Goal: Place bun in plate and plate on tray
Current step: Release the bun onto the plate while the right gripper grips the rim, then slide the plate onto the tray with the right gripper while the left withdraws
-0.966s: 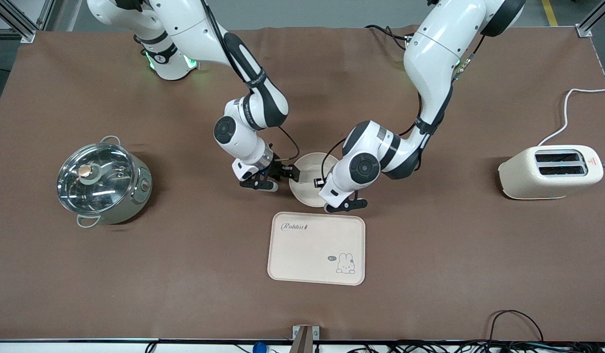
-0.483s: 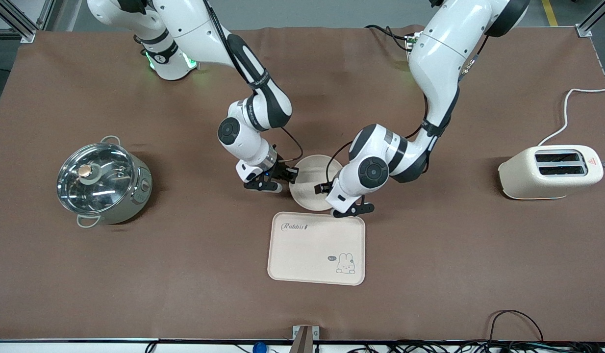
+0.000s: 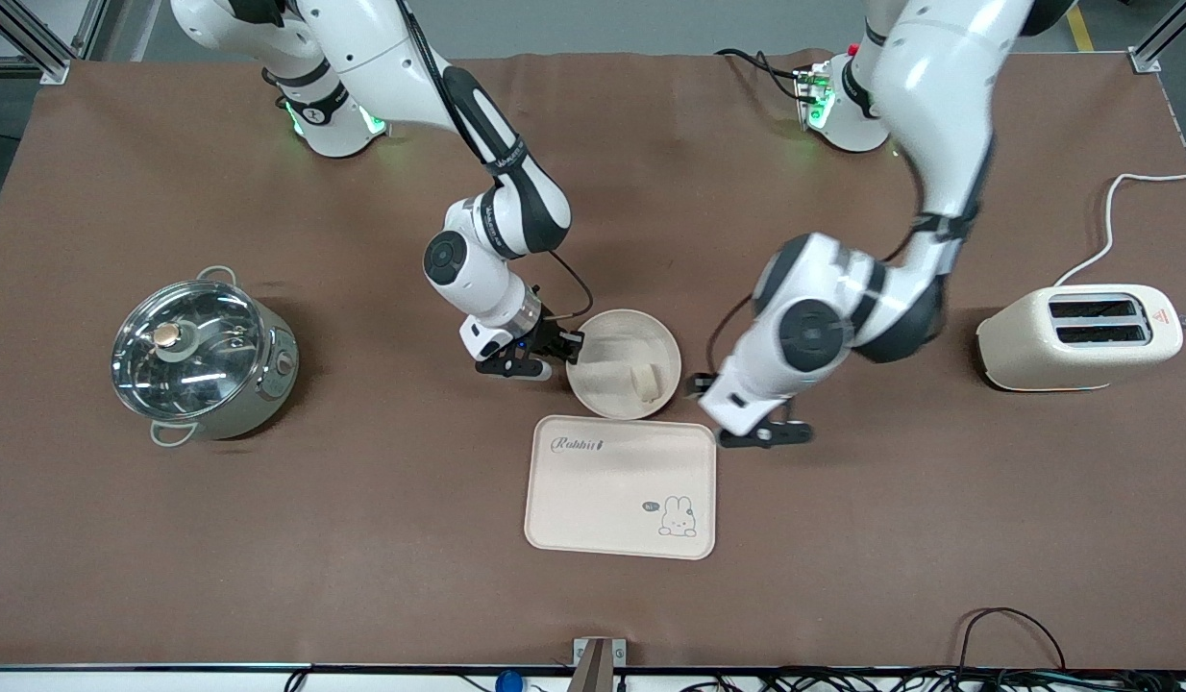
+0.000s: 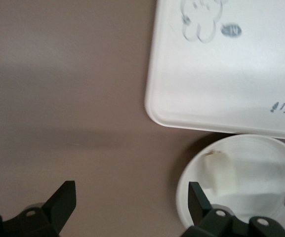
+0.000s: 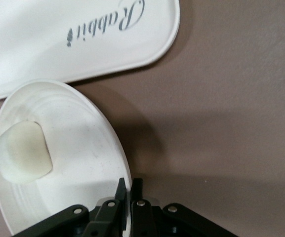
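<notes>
The round cream plate [image 3: 607,380] sits on the table just beyond the tray's lettered edge. The bun [image 3: 643,380] lies in it toward the left arm's end. The "Rabbit" tray [image 3: 620,485] lies nearer the front camera. My right gripper [image 3: 566,348] is shut on the plate's rim; the right wrist view shows its fingers [image 5: 130,185] pinching the rim, with the plate [image 5: 83,148], bun [image 5: 22,153] and tray [image 5: 58,39]. My left gripper [image 3: 730,411] is open and empty over bare table beside the plate; its wrist view [image 4: 131,197] shows the plate [image 4: 261,163], bun [image 4: 223,173] and tray [image 4: 231,74].
A steel pot with a glass lid [image 3: 201,360] stands toward the right arm's end. A cream toaster [image 3: 1078,336] with a white cable [image 3: 1112,216] stands toward the left arm's end.
My left gripper has moved off the plate toward its own end of the table, uncovering the bun in the plate. The plate has shifted slightly toward the tray. My right gripper stays on the rim.
</notes>
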You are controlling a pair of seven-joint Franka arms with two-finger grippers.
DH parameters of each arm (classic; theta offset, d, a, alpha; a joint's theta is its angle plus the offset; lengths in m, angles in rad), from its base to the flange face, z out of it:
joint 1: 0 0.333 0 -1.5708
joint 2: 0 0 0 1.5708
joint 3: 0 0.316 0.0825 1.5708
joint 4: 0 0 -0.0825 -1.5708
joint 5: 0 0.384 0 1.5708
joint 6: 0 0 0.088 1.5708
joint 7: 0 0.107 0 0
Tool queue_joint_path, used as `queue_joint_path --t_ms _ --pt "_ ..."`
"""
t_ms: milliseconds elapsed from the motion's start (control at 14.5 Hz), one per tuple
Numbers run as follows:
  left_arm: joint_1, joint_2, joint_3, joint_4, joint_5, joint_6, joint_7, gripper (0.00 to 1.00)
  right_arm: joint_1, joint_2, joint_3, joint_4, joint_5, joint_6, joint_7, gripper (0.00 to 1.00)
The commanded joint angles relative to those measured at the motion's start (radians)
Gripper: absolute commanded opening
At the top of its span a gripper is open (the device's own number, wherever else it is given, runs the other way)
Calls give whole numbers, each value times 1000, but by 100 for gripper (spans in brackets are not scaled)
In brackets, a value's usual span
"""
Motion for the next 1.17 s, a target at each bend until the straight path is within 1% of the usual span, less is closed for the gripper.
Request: queue_joint_path --t_ms 0,138,276,414,552,690,759,828,1103 --pt "119 -146 -3 -28 20 -72 115 100 -38 -28 0 23 11 -8 -17 0" --pt "198 -234 -12 -28 15 -152 202 100 -60 -22 2 53 21 -2 -11 0" --pt "244 -347 -9 -31 5 -259 244 100 -97 -10 2 107 23 -8 -5 0" --pt "270 -433 -9 -28 11 -342 281 100 -127 33 5 183 26 -12 13 0" --pt "294 -514 -14 -29 18 -370 333 100 -135 114 3 283 24 -14 49 0" --pt "299 -556 -12 -29 20 -424 393 100 -160 206 3 387 26 -18 59 0" --pt "299 -561 -11 -29 26 -433 396 100 -164 240 5 421 26 -19 76 0" --pt "299 -567 -9 -29 59 -433 401 100 -166 269 3 458 23 -20 108 0" --pt "311 -588 -11 -37 78 -435 462 100 -189 348 5 564 23 -23 136 0"
